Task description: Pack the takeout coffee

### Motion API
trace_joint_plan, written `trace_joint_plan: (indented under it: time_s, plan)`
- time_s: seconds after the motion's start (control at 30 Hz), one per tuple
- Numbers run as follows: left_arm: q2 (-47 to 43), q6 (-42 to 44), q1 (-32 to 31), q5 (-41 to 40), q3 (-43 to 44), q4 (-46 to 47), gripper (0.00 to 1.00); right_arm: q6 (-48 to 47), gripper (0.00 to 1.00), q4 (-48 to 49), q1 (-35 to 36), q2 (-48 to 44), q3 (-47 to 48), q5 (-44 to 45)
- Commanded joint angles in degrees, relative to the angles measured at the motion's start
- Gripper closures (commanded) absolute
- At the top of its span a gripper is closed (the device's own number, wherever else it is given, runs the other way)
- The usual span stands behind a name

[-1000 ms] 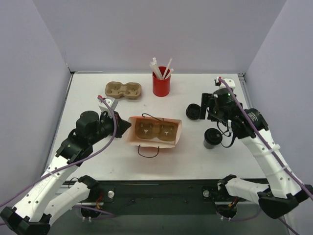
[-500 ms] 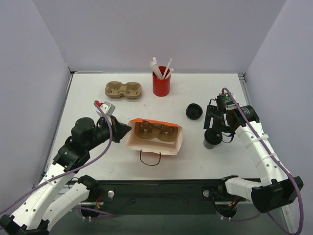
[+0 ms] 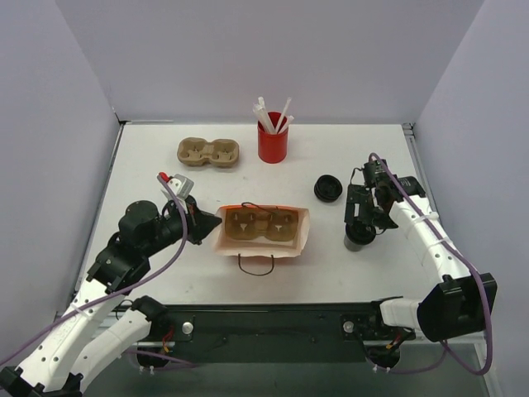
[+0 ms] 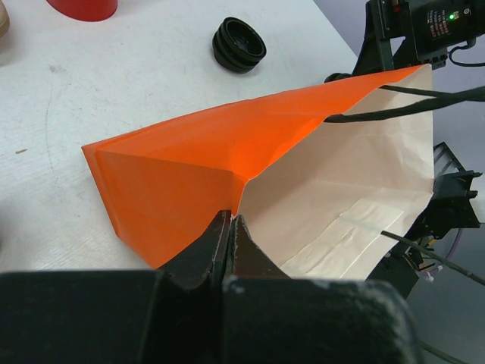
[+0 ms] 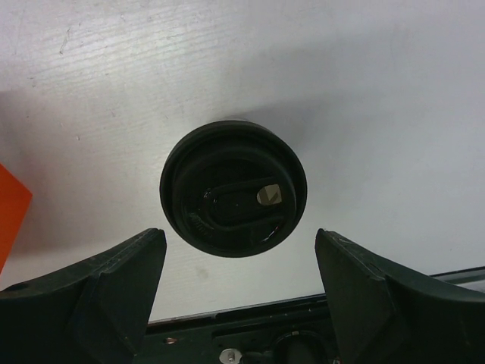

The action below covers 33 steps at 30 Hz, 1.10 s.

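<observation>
On the white table, centre-front: orange paper bag, mouth open, tan two-hole cardboard carrier visible inside. Left gripper pinched tight on the bag's side edge. Right gripper spread wide, straddling one small dark tapered cup, with a gap on both sides. Stack of dark lids near it, further back. The cup and the lids are on the table right of the bag, outside it.
</observation>
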Motion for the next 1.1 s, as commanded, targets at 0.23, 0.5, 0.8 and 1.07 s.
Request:
trace_joint_plan:
  time_s: [0.23, 0.5, 0.8, 1.07]
  plan:
    - [-0.4, 0.2, -0.3, 0.7, 1.5, -1.2, 1.0, -8.4, 0.18, 3.4, -1.9, 1.5, -2.9, -4.6]
    - [-0.6, 0.1, -0.3, 0.5, 1.5, -1.5, 1.0, -11.3, 0.18, 3.7, -2.6, 2.5, -3.8, -6.7]
    - [0.2, 0.2, -0.3, 0.3, 2.3, -1.7, 1.0, -12.5, 0.2, 5.1, -2.9, 3.1, -5.5, -5.5]
    - [0.3, 0.2, -0.3, -0.2, 2.7, -2.6, 1.0, -13.6, 0.33, 7.3, -3.3, 3.1, -7.2, -5.3]
